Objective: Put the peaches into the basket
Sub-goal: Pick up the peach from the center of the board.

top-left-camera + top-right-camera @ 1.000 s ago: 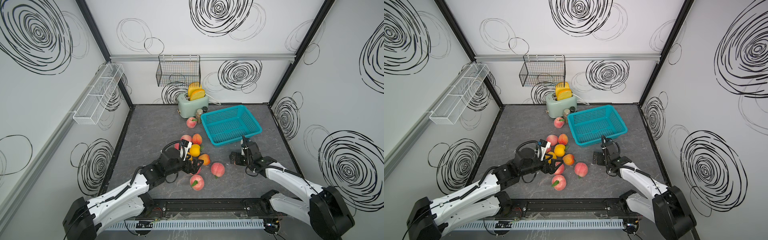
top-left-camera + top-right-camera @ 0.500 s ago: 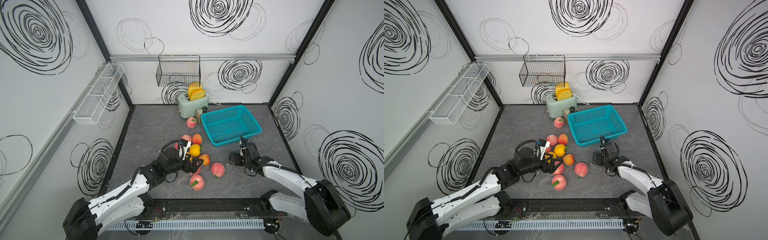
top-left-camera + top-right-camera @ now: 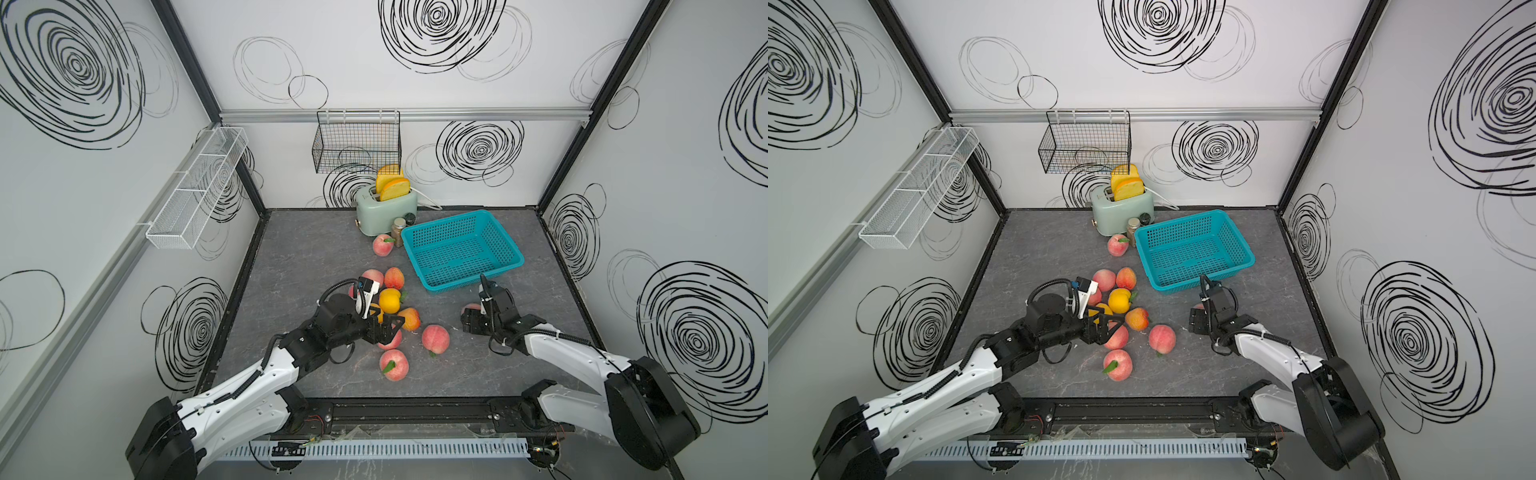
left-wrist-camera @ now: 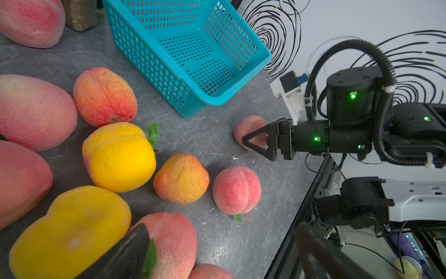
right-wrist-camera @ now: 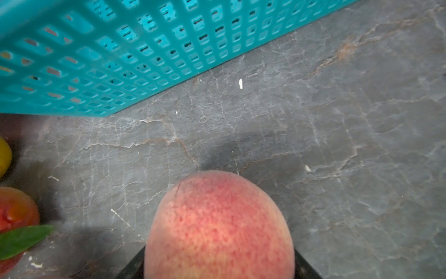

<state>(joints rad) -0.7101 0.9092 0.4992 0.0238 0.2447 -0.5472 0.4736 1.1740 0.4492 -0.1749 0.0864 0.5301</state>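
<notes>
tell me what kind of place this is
Probably a robot test booth dressed as a small kitchen: two robot arms on a rail, walls with scribbled swirls, a toaster and toy peaches on the table.

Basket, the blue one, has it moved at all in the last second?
No. The basket keeps its place, its far corner just as close to the toaster.

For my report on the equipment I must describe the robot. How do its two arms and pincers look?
The left arm and right arm are white along the links and black at the joints. A black ribbed hose loops over each wrist, beside a white camera bracket. The left pincer and right pincer are black, with hollow triangular fingers. Small green lights glow on the right arm.
</notes>
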